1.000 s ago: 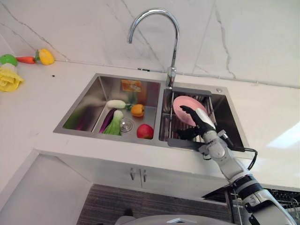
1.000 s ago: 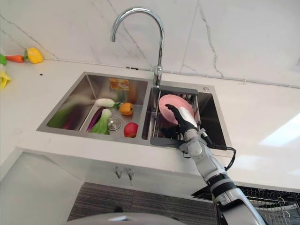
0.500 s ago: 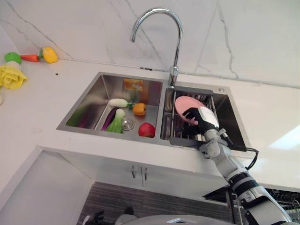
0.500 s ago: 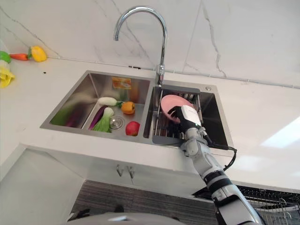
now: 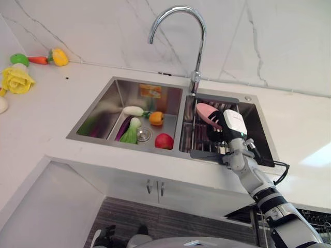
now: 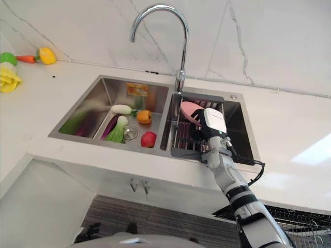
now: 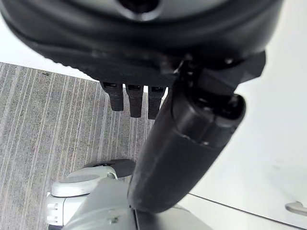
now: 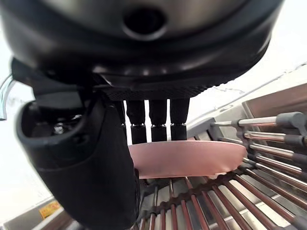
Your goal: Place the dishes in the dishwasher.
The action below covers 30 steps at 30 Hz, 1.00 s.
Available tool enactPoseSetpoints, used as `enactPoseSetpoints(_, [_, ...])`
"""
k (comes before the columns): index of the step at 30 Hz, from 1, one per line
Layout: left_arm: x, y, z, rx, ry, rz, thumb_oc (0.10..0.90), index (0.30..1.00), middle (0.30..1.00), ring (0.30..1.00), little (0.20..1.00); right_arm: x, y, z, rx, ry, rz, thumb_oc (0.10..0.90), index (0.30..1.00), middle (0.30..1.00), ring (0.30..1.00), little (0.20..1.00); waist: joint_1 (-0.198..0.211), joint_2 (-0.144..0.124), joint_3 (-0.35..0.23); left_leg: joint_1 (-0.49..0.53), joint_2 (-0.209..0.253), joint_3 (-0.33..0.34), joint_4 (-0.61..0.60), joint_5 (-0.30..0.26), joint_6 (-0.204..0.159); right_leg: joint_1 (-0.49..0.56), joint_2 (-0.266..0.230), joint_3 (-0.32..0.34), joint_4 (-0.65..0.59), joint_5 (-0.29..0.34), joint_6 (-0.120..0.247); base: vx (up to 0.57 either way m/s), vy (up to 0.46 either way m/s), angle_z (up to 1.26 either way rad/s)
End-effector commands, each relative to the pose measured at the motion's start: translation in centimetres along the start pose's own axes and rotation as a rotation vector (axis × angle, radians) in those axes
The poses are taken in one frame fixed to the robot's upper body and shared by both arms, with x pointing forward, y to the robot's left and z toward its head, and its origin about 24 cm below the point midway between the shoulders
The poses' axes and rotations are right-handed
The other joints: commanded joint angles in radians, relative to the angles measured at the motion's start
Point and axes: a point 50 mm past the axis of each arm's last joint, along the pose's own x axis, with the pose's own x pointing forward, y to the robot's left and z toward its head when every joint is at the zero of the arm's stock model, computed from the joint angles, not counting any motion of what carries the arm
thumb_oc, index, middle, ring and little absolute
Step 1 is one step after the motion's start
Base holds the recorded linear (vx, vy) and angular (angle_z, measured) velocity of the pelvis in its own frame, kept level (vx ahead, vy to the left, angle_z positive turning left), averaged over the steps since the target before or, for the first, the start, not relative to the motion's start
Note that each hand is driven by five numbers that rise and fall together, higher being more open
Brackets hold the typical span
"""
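**Pink plate gripped in the sink rack**

Nearest, left hand (image 7: pixel 187 143) hanging over striped floor, fingers relaxed, holding nothing. Farther, right hand (image 5: pixel 227 126) pinching pink plate (image 8: pixel 192 158) between thumb and fingers above wire rack (image 8: pixel 249 191) in the sink's (image 5: pixel 98 111) right basin. Beyond, faucet (image 5: pixel 192 36).
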Motion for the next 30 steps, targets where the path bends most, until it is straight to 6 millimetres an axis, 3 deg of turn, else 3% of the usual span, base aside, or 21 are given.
enactPoseSetpoints(1, [0.7,0.2,2.6,0.098,-0.090,0.008,0.800,0.900,0.900,0.900,0.900,1.5,-6.8,3.7,0.221,-0.217,-0.315,0.400,0.300,0.300,0.300,0.300,0.040,0.009,0.007,0.021,-0.019,0.025,0.026,-0.112,0.037,0.026,-0.101,-0.016,0.032,-0.054,0.069,0.00,0.034,0.02])
enactPoseSetpoints(5, [0.6,0.2,2.1,0.133,-0.087,0.004,0.800,0.900,0.900,0.900,0.900,-0.7,-11.8,6.2,0.371,-0.421,-0.562,0.400,0.300,0.300,0.300,0.300,0.022,0.018,0.014,0.025,-0.017,0.031,0.027,-0.119,0.039,0.018,-0.104,-0.008,0.043,-0.056,0.075,-0.01,0.039,0.01])
enactPoseSetpoints(6, [0.6,0.2,2.1,0.136,-0.088,0.003,0.800,0.900,0.900,0.900,0.900,-0.8,-11.9,6.1,0.370,-0.419,-0.563,0.400,0.300,0.300,0.300,0.300,0.023,0.014,0.011,0.019,-0.022,0.030,0.027,-0.113,0.042,0.013,-0.109,-0.008,0.044,-0.052,0.075,-0.04,0.071,-0.04])
enactPoseSetpoints(8, [0.6,0.1,1.4,0.126,-0.052,0.005,0.800,0.900,0.900,0.900,0.900,-2.6,-14.6,6.7,0.498,-0.486,-0.694,0.400,0.300,0.300,0.300,0.300,0.003,0.015,0.011,0.024,-0.030,0.034,0.022,-0.119,0.049,0.003,-0.120,-0.001,0.060,-0.048,0.081,-0.03,0.097,-0.04])
enactPoseSetpoints(11, [0.6,0.1,2.3,0.227,-0.104,-0.007,0.800,0.900,0.900,0.900,0.900,-4.7,-16.8,7.1,0.491,-0.560,-0.784,0.400,0.300,0.300,0.300,0.300,-0.027,0.014,0.017,0.023,-0.042,0.040,0.020,-0.124,0.056,-0.011,-0.133,0.002,0.072,-0.042,0.090,-0.02,0.104,-0.03])
enactPoseSetpoints(16, [0.9,0.2,4.2,0.329,-0.191,-0.021,0.800,0.900,0.900,0.900,0.900,-7.2,-18.8,6.2,0.248,-0.579,-0.865,0.400,0.300,0.300,0.300,0.300,-0.089,-0.003,0.080,-0.022,-0.085,0.054,0.018,-0.123,0.076,-0.113,-0.192,0.032,0.114,0.023,0.127,-0.19,0.127,-0.08])
enactPoseSetpoints(18, [1.0,0.3,4.2,0.327,-0.183,-0.014,0.800,0.900,0.900,0.900,0.900,-7.1,-19.3,5.6,0.096,-0.557,-0.888,0.400,0.300,0.300,0.300,0.300,-0.106,-0.012,0.107,-0.025,-0.093,0.095,0.013,-0.127,0.083,-0.173,-0.222,0.049,0.135,0.077,0.140,-0.23,0.134,-0.43])
enactPoseSetpoints(20, [1.1,0.3,3.8,0.317,-0.155,-0.015,0.800,0.900,0.900,0.900,0.900,-6.7,-19.3,5.2,0.050,-0.535,-0.883,0.400,0.300,0.300,0.300,0.300,-0.101,-0.010,0.120,-0.025,-0.080,0.134,0.014,-0.134,0.082,-0.197,-0.234,0.032,0.148,0.092,0.142,-0.19,0.049,-1.06])
enactPoseSetpoints(21, [1.1,0.9,2.4,0.247,-0.074,0.006,0.800,0.900,0.900,0.900,0.900,-6.0,-19.4,4.3,-0.059,-0.495,-0.845,0.400,0.300,0.300,0.300,0.300,-0.075,-0.002,0.121,-0.036,-0.023,0.232,0.016,-0.131,0.076,-0.181,-0.283,-0.124,0.166,0.070,0.136,-0.14,0.007,-1.32])
enactPoseSetpoints(24, [1.0,0.9,1.3,0.208,-0.024,0.004,0.800,0.900,0.900,0.900,0.900,-5.5,-19.2,4.1,-0.121,-0.483,-0.821,0.400,0.300,0.300,0.300,0.300,-0.069,0.002,0.118,-0.028,-0.002,0.258,0.017,-0.131,0.071,-0.164,-0.287,-0.161,0.180,0.059,0.131,-0.09,-0.007,-1.35])
enactPoseSetpoints(25, [0.9,1.1,0.7,0.154,0.017,0.011,0.800,0.900,0.900,0.900,0.900,-5.4,-19.2,2.2,-0.261,-0.403,-0.758,0.400,0.300,0.300,0.300,0.300,-0.078,-0.007,0.115,-0.034,0.004,0.269,0.019,-0.116,0.076,-0.157,-0.284,-0.127,0.245,0.038,0.129,-0.04,-0.004,-1.13])
enactPoseSetpoints(26, [0.9,1.1,0.7,0.154,0.017,0.010,0.800,0.900,0.900,0.900,0.900,-5.4,-19.2,2.2,-0.262,-0.404,-0.758,0.400,0.300,0.300,0.300,0.300,-0.076,-0.007,0.114,-0.034,0.004,0.271,0.019,-0.117,0.076,-0.160,-0.285,-0.124,0.249,0.036,0.129,-0.05,0.012,-0.53])
enactPoseSetpoints(28, [1.0,1.2,0.5,0.098,0.030,-0.003,0.800,0.900,0.900,0.900,0.900,-5.8,-19.5,-0.4,-0.426,-0.289,-0.685,0.400,0.300,0.300,0.300,0.300,-0.089,-0.022,0.093,-0.043,-0.004,0.298,0.020,-0.110,0.080,-0.128,-0.227,-0.019,0.263,-0.050,0.118,-0.03,-0.037,-0.36])
enactPoseSetpoints(30, [0.8,0.7,0.2,0.060,0.039,-0.015,0.800,0.900,0.900,0.900,0.900,-5.8,-19.6,-1.6,-0.480,-0.232,-0.662,0.400,0.300,0.300,0.300,0.300,-0.080,-0.030,0.083,-0.046,0.002,0.317,0.022,-0.097,0.068,-0.094,-0.220,-0.034,0.205,-0.032,0.127,-0.01,-0.159,-0.43])
